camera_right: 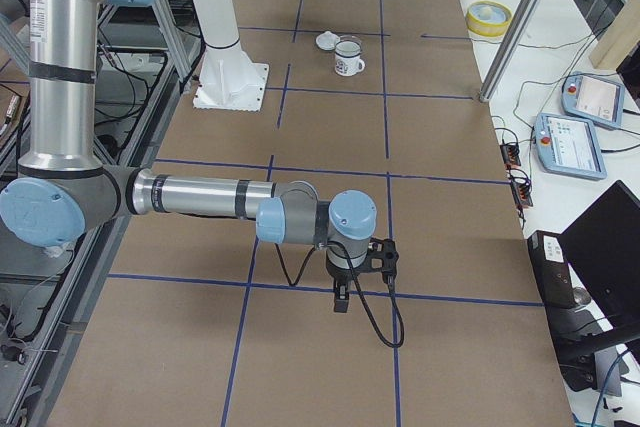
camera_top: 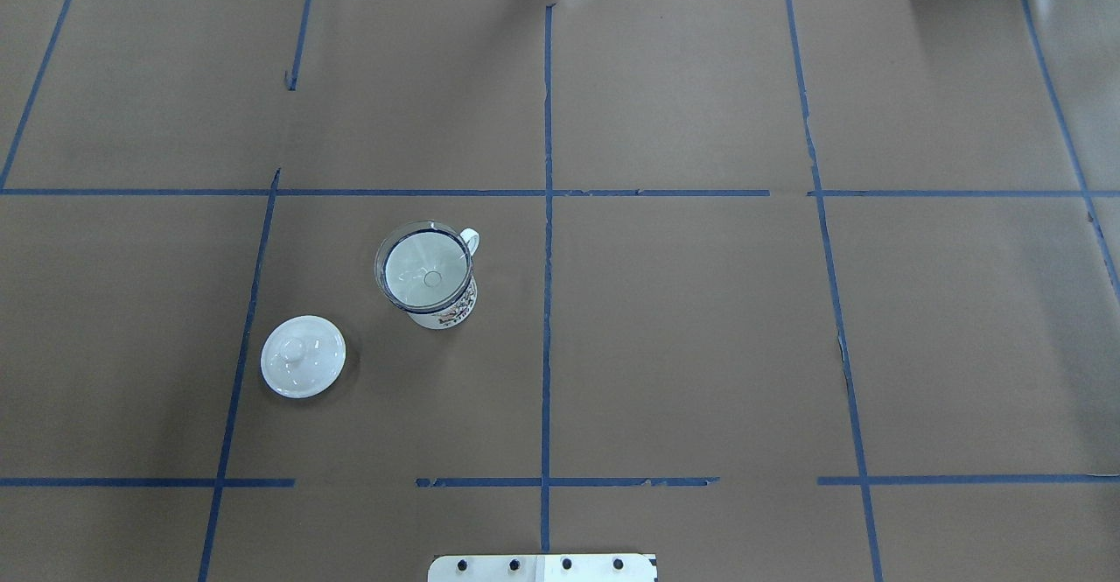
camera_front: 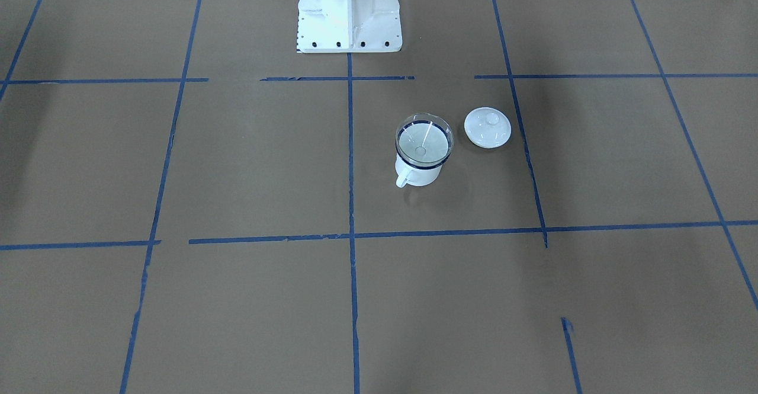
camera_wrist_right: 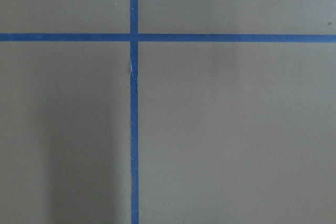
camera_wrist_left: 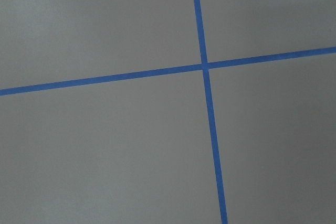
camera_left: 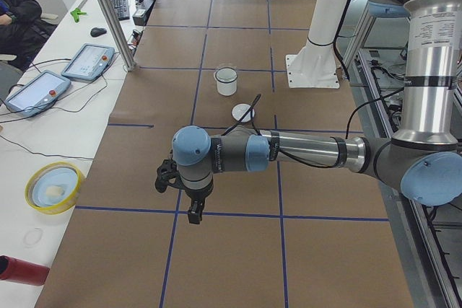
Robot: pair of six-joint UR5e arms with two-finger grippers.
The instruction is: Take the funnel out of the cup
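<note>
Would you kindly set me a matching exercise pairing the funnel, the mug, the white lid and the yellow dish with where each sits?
1 funnel
2 cup
3 lid
4 yellow dish

A flat on the table, apart from the cup
B on the white bench
C upright on the table
D seated in the cup's mouth

Pairs: 1-D, 2-C, 3-A, 4-B

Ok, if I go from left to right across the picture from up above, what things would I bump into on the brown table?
white lid → cup, with the funnel sitting in its mouth. These two overlap, so they count as one stop.
</note>
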